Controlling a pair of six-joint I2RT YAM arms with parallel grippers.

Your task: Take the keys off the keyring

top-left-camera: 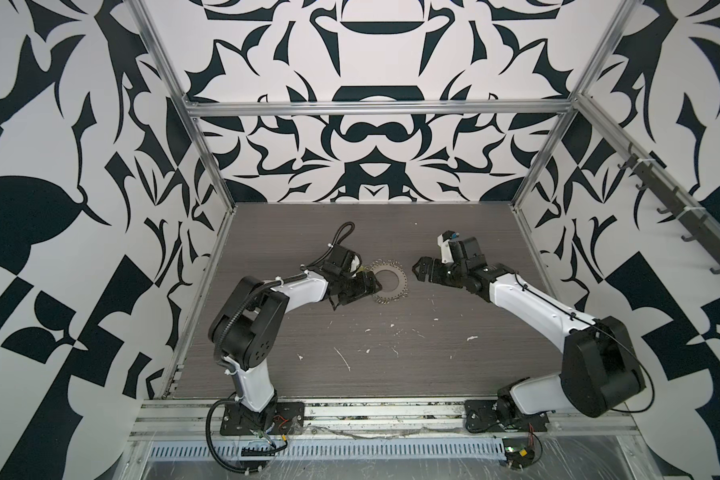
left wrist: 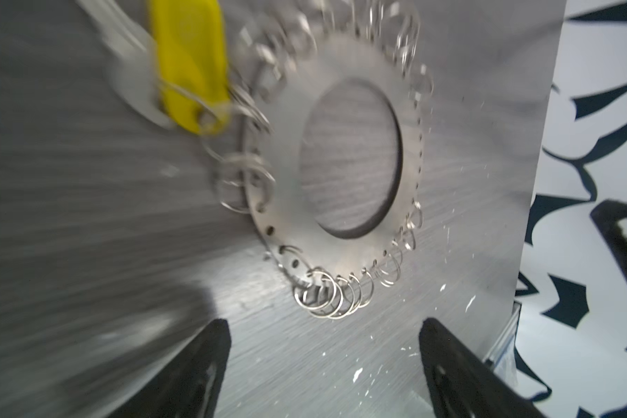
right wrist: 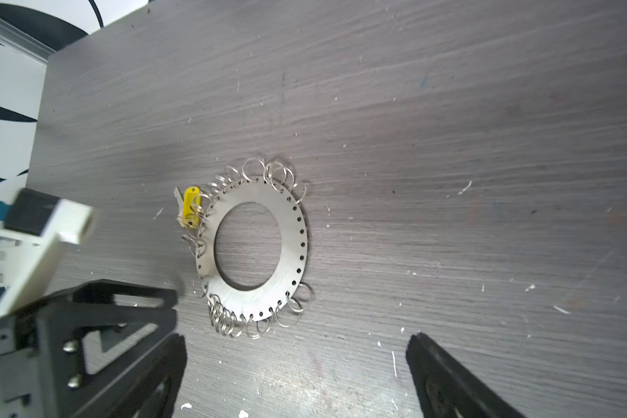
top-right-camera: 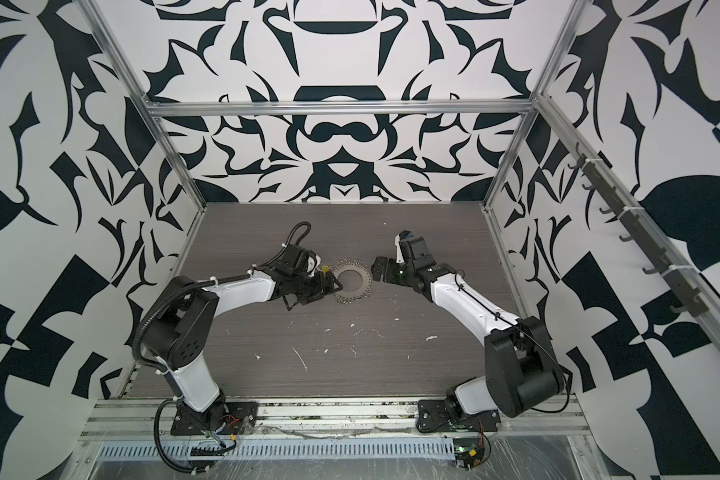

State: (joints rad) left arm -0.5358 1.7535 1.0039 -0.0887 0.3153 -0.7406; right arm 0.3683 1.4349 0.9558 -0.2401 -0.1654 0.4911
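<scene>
Lying flat on the table, the keyring sits between the two arms, a grey metal disc with a wide hole and a rim hung with small wire loops. The key hangs from one of those loops at the disc's edge, on the side toward the left gripper. It has a yellow plastic part and a silver metal part beside it.

The left gripper hovers just beside that edge with its jaws apart and nothing between them. The right gripper is near the opposite edge, clear of the disc, with its jaws also spread wide and empty. The key is not yet off.

The disc looks loose and thin, so a pull on the key would likely drag the whole disc along unless the other arm pins it. The loops crowd close around the key, so closing jaws could catch a neighbouring loop or slip off the thin wire. The left wrist view is smeared, which makes aiming there less sure.

No brand, label or writing can be read. The yellow face looks plain, though it is blurred close up and small elsewhere. White flecks dot the table.
</scene>
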